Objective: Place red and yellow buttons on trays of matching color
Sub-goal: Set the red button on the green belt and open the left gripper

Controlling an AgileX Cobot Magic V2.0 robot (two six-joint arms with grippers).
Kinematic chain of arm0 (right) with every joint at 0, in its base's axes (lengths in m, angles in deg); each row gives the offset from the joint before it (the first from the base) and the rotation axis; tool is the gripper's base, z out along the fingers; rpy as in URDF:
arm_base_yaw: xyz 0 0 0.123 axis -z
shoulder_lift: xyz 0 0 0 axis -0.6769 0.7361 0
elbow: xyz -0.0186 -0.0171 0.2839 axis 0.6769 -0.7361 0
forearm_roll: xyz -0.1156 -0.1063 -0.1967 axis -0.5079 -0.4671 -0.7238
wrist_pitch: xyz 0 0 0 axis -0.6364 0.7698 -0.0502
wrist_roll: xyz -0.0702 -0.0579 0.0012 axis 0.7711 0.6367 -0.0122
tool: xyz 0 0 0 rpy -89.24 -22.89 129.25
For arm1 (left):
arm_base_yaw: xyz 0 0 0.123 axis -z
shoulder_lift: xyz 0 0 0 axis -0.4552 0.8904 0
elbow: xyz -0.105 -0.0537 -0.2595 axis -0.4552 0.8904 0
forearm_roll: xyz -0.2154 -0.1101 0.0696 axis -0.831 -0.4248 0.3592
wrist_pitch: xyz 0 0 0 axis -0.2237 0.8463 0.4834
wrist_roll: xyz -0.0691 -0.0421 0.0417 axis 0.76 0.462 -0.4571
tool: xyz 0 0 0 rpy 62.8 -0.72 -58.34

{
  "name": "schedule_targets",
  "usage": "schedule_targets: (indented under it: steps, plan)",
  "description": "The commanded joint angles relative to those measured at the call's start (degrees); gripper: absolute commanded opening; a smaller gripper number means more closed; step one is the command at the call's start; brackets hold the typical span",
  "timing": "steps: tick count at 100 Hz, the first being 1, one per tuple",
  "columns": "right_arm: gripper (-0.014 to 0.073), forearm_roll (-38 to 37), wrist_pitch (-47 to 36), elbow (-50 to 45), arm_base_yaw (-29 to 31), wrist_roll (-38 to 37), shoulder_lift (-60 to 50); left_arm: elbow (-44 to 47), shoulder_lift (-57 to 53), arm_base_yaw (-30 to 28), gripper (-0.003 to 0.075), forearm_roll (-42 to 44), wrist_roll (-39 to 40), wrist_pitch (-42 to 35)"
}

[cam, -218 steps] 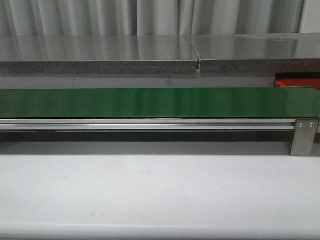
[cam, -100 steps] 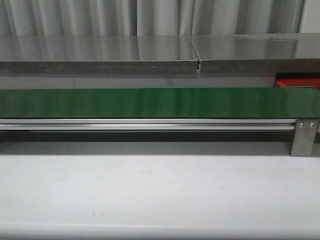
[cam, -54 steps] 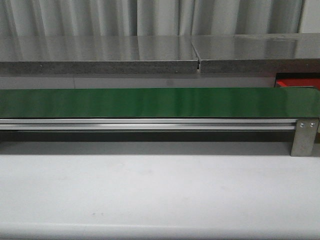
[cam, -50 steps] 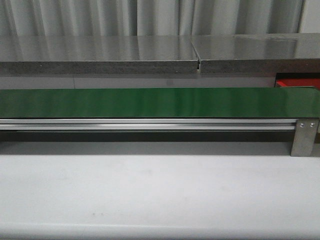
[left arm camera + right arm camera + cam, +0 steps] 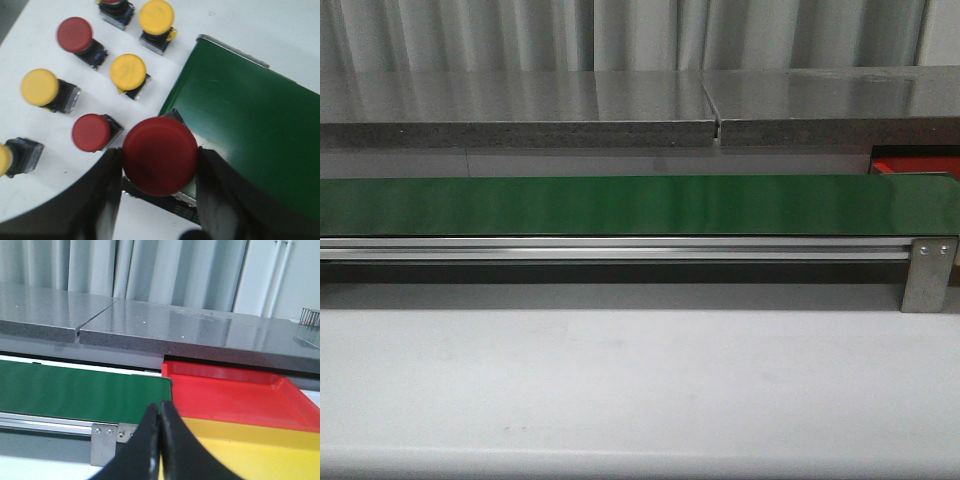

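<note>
Front view: a long green belt (image 5: 620,205) runs from side to side, with a silver rail (image 5: 610,249) just below it. A small bit of the red tray (image 5: 915,163) peeks out behind the belt's right end. No arm shows here.

Left wrist view: the left gripper (image 5: 159,172) holds a big red button (image 5: 160,156) between its two dark fingers (image 5: 102,192), squeezed tight on the button's body. The round red cap faces the camera, so the button's long way points straight at it. It hangs over the corner of the green belt (image 5: 250,125). Beside the belt, on the white table (image 5: 280,25), lie more buttons: two red ones (image 5: 75,34) (image 5: 91,132) and three yellow ones (image 5: 156,16) (image 5: 128,71) (image 5: 40,87), caps up. Two more are cut off at the picture's edge.

Right wrist view: the right gripper (image 5: 160,432) has its fingers pressed together with nothing between them. The red tray (image 5: 235,397) sits flat just past the belt's end (image 5: 80,395), with nothing in it. A yellow tray (image 5: 240,450) touches its near side; I cannot tell what it holds.
</note>
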Motion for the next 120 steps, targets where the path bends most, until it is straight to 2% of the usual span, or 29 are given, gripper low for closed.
schedule_targets:
  steps: [1, 19, 51, 61, 68, 74, 75, 81, 89, 120]
  plan:
    - [-0.0068, -0.5, -4.7, 1.3, 0.3, 0.2, -0.8, -4.3, 0.3, 1.6, 0.0134, 0.0, -0.2, -0.9]
    - [-0.0068, -0.5, -4.7, 1.3, 0.3, 0.2, -0.8, -8.3, 5.5, 3.5, 0.0134, 0.0, -0.2, 1.4]
    - [-0.0068, -0.5, -4.7, 1.3, 0.3, 0.2, -0.8, -8.5, 7.4, 3.8, 0.0145, 0.0, -0.7, 2.2]
    - [-0.0068, -0.5, -4.7, 1.3, 0.3, 0.2, -0.8, -8.5, 7.4, 3.8, 0.0232, -0.1, -2.1, 2.4]
    - [-0.0068, -0.5, -4.7, 1.3, 0.3, 0.2, -0.8, -8.5, 7.4, 3.8, 0.036, -1.0, -3.6, 2.5]
    - [-0.0068, -0.5, -4.7, 1.3, 0.3, 0.2, -0.8, -8.5, 7.4, 3.8, 0.0512, -1.8, -4.3, 2.5]
    - [-0.0068, -0.5, -4.7, 1.3, 0.3, 0.2, -0.8, -8.5, 7.4, 3.8, 0.0512, -1.8, -4.4, 2.5]
    - [-0.0068, -0.5, -4.7, 1.3, 0.3, 0.2, -0.8, -8.5, 7.4, 3.9, 0.0624, -2.4, -4.4, 2.4]
    - [-0.0068, -0.5, -4.7, 1.3, 0.3, 0.2, -0.8, -8.5, 7.4, 3.9, 0.0663, -2.4, -4.4, 2.3]
    - [-0.0068, -0.5, -4.7, 1.3, 0.3, 0.2, -0.8, -13.3, 4.8, 3.9, 0.066, -2.5, -4.7, 2.8]
